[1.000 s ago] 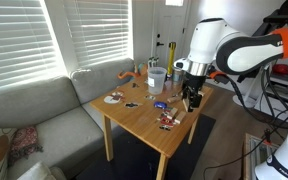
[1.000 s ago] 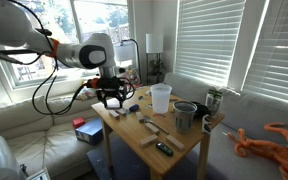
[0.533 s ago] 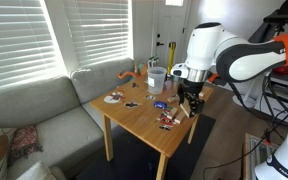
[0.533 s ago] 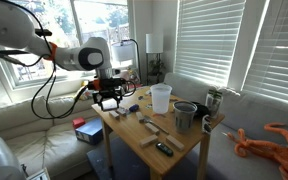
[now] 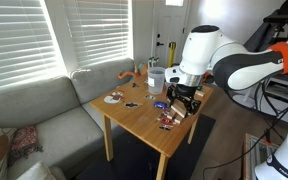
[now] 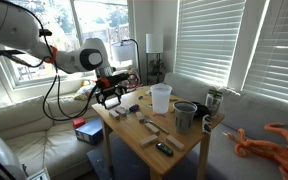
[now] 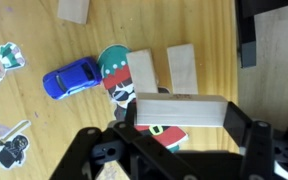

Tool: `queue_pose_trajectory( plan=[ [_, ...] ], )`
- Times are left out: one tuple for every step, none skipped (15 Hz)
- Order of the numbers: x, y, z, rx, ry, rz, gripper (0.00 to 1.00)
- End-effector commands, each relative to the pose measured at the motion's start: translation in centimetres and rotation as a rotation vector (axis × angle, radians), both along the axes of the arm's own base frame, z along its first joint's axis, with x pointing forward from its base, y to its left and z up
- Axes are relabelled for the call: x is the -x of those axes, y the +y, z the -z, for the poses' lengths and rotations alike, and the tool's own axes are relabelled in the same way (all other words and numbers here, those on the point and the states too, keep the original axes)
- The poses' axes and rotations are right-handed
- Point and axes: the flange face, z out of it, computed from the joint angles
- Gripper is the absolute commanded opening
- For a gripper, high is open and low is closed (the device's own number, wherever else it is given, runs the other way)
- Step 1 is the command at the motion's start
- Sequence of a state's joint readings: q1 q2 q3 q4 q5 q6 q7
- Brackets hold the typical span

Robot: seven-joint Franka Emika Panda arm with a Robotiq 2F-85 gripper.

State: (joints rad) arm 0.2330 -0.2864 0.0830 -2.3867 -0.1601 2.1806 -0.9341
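Observation:
My gripper [image 7: 179, 125] is shut on a pale wooden block [image 7: 181, 111] and holds it above the wooden table [image 7: 44, 130]. Below it in the wrist view lie a Santa figure [image 7: 124, 85], a blue toy car [image 7: 70, 79] and three more wooden blocks [image 7: 181, 68]. In both exterior views the gripper [image 5: 183, 100] [image 6: 109, 96] hangs over the table end with small toys, near the blue car [image 5: 160, 103].
A clear plastic cup [image 6: 160, 97], a metal mug [image 6: 184, 115] and small stickers and toys [image 6: 156, 128] stand on the table. An orange plush octopus [image 6: 271, 140] lies on the grey sofa [image 5: 44, 115]. Blinds cover some of the windows.
The arm has shifted a little along the table edge with the block held in it; the gripper stays shut.

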Motion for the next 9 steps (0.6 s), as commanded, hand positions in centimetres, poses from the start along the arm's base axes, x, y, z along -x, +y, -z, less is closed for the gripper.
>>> queue_pose_trajectory(
  plan=[
    [-1.2,1.0,0.1,0.02,-0.021,-0.143,0.6],
    [-1.3,1.0,0.3,0.021,-0.016,-0.164,0.6],
    [-1.4,0.9,0.5,0.02,-0.009,-0.178,0.6],
    [-1.4,0.8,0.8,0.021,0.001,-0.188,0.6],
    [-1.4,0.7,1.0,0.022,0.013,-0.192,0.6],
    [-1.4,0.6,1.1,0.024,0.02,-0.201,0.6],
    [-1.4,0.6,1.2,0.025,0.023,-0.207,0.6],
    [-1.5,0.5,1.3,0.024,0.026,-0.213,0.6],
    [-1.5,0.5,1.4,0.023,0.028,-0.222,0.6]
  ],
)
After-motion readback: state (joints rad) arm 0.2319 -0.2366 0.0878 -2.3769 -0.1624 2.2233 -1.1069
